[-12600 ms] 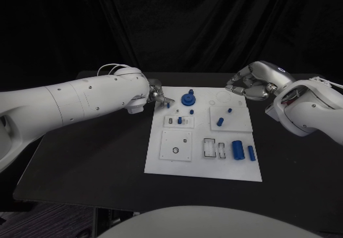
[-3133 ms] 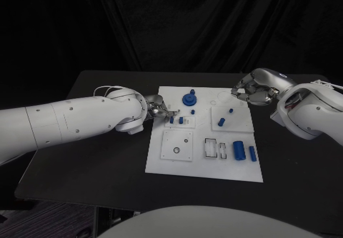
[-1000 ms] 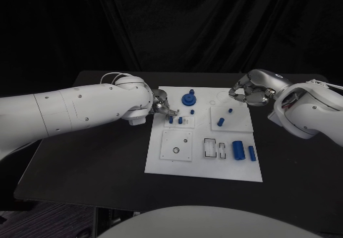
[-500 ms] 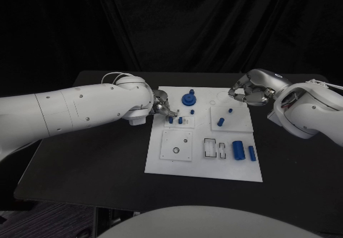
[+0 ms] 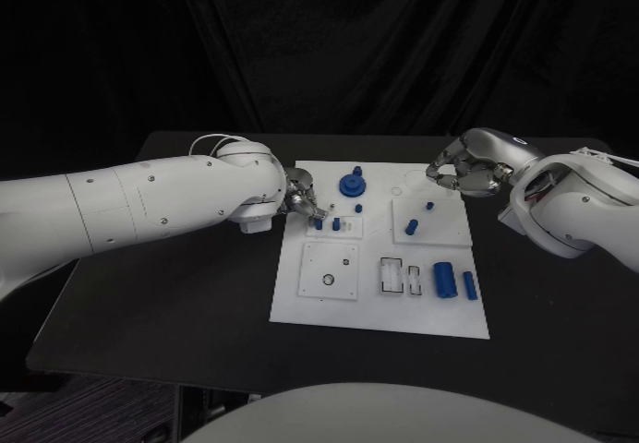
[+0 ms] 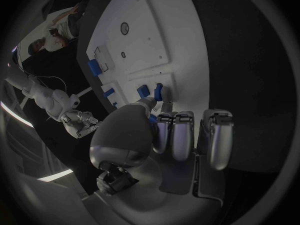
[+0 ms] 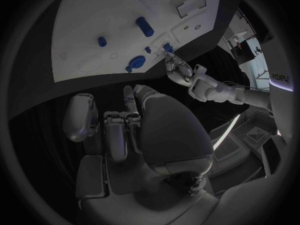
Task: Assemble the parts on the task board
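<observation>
The bare black table [image 5: 174, 295] lies open on both sides of the task board [image 5: 379, 318] and in front of it. The left robot hand [image 5: 301, 198] sits at the board's far left edge, its white arm lying across the table's left half and closing that approach. The right robot hand [image 5: 462, 175] hangs over the board's far right corner. Between them a low, wide blue round part [image 5: 352, 183] sits at the far middle. Two blue cylinders [image 5: 454, 280] lie at the near right; the board's near left is flat.
</observation>
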